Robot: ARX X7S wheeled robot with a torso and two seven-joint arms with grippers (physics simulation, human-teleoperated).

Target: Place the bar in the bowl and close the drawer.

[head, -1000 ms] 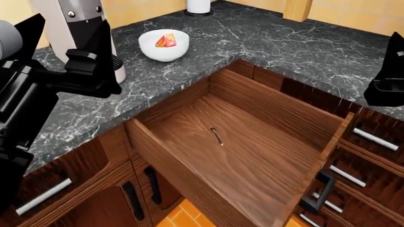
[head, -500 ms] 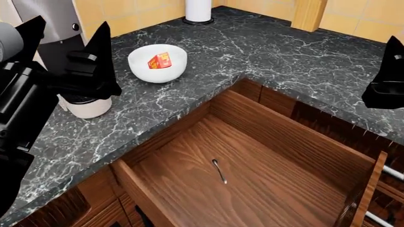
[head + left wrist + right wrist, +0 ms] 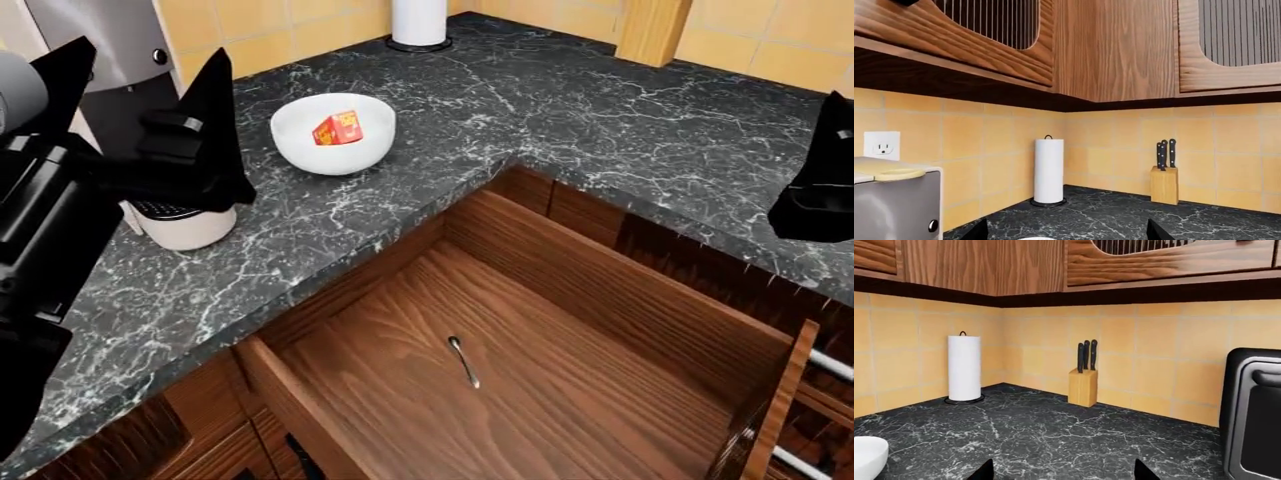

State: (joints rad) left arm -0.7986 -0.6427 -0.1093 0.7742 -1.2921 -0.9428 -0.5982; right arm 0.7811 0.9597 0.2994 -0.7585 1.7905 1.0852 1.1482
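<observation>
Bar (image 3: pixel 339 128) was seen resting inside the bowl (image 3: pixel 302 140) left of centre; the drawer (image 3: pixel 587 300) was left wide open, unclosed. Both grippers, left (image 3: pixel 140 130) and right (image 3: pixel 821 185), were spread apart, empty.

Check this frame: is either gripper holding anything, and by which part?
Nothing is held: left gripper and right gripper are empty; the red-and-yellow bar lies in the white bowl.

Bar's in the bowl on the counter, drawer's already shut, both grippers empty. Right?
Not quite: the drawer is wide open, as the head view shows, its inside in full view below the counter. The rest holds: the bar lies in the bowl, and neither gripper holds anything.
</observation>
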